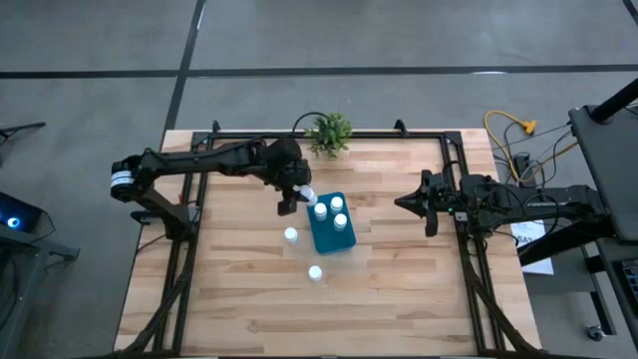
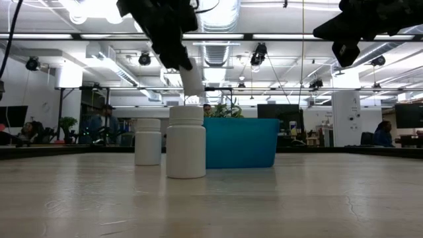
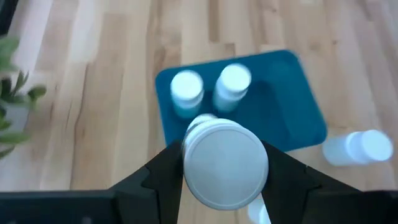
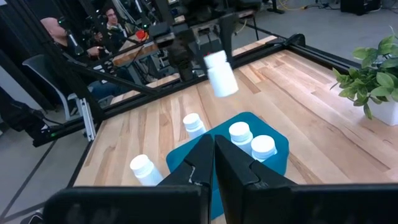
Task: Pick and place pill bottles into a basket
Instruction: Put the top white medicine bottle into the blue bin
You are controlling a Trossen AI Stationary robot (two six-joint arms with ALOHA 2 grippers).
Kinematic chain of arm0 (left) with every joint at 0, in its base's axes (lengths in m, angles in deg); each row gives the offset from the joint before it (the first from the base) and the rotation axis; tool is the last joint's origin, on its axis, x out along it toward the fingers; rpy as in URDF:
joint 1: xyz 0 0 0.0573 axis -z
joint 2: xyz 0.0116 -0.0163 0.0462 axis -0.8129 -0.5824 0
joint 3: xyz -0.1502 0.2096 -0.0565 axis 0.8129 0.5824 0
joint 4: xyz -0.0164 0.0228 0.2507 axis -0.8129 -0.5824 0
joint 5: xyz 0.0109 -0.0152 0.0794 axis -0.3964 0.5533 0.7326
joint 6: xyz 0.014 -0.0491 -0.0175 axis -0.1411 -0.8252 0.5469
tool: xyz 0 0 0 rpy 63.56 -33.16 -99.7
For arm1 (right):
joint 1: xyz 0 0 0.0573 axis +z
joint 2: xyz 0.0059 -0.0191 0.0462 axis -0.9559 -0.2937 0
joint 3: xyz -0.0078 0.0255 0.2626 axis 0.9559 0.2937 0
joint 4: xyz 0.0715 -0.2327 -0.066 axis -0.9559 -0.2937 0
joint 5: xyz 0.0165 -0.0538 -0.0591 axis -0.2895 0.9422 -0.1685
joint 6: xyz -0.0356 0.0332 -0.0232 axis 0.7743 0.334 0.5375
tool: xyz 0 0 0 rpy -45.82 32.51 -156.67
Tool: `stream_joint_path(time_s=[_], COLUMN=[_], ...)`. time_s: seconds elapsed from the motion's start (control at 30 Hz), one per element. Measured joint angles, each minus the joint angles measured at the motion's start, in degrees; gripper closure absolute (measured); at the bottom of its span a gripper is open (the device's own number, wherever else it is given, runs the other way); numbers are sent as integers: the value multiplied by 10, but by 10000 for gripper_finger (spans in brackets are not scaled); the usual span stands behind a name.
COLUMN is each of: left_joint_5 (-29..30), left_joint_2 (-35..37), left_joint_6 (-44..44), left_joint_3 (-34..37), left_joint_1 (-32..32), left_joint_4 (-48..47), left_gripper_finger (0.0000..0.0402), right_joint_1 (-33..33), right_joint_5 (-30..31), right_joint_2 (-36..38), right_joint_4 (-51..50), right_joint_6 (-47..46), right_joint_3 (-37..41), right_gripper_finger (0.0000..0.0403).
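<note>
While the left pincer (image 1: 296,195) gripped a small white plastic pill bottle (image 4: 221,73) by its sides above the teal-blue rectangular basket (image 1: 330,237), it looked light, rigid and slick. The right pincer (image 1: 407,201), fingers together, waited well beyond the basket.

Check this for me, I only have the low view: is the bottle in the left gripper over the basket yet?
Observer: Barely. From above, the left gripper holds the pill bottle at the back left corner of the basket, about at its rim.
Operator: Anything inside? The wall blocks me.
Observer: Yes. The high view shows three capped bottles standing in it.
Operator: Right arm?
Observer: The right gripper is shut and empty, off at the table's right side.
</note>
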Motion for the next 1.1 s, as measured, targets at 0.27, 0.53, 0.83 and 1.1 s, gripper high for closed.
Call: stream_joint_path(time_s=[0.27, 0.53, 0.83, 1.1], left_joint_5=[-6, -15, -15, -14], left_joint_2=[-2, -13, -66, -106], left_joint_6=[-30, -66, -74, -68], left_joint_3=[-5, -8, -60, -115], left_joint_1=[31, 74, 97, 96], left_joint_4=[0, 5, 0, -64], left_gripper_finger=[247, 247, 247, 247], right_joint_1=[0, 0, 0, 0], right_joint_5=[0, 0, 0, 0], right_joint_2=[0, 0, 0, 0], right_joint_4=[0, 0, 0, 0], right_joint_6=[0, 4, 4, 7], right_joint_3=[0, 0, 0, 0], right_gripper_finger=[394, 394, 394, 394])
